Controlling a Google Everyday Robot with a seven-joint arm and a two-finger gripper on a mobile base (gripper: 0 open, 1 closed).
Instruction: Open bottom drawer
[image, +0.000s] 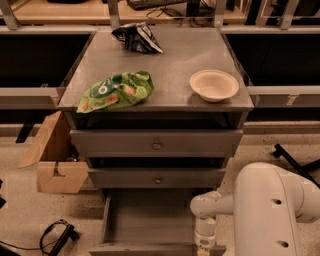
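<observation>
The bottom drawer (150, 220) of the grey metal cabinet is pulled out toward me, and its plain grey inside shows. Its front panel lies along the lower edge of the view; its knob is out of view. The two upper drawers (156, 144) (157, 178) are closed, each with a small round knob. My white arm (260, 210) comes in from the lower right. Its wrist (205, 235) hangs over the drawer's front right corner. The gripper itself is cut off by the lower edge of the view.
On the cabinet top lie a green chip bag (116, 91), a dark snack bag (136, 37) and a beige bowl (214, 84). An open cardboard box (52, 160) stands at the cabinet's left. A black cable (57, 237) lies on the floor at lower left.
</observation>
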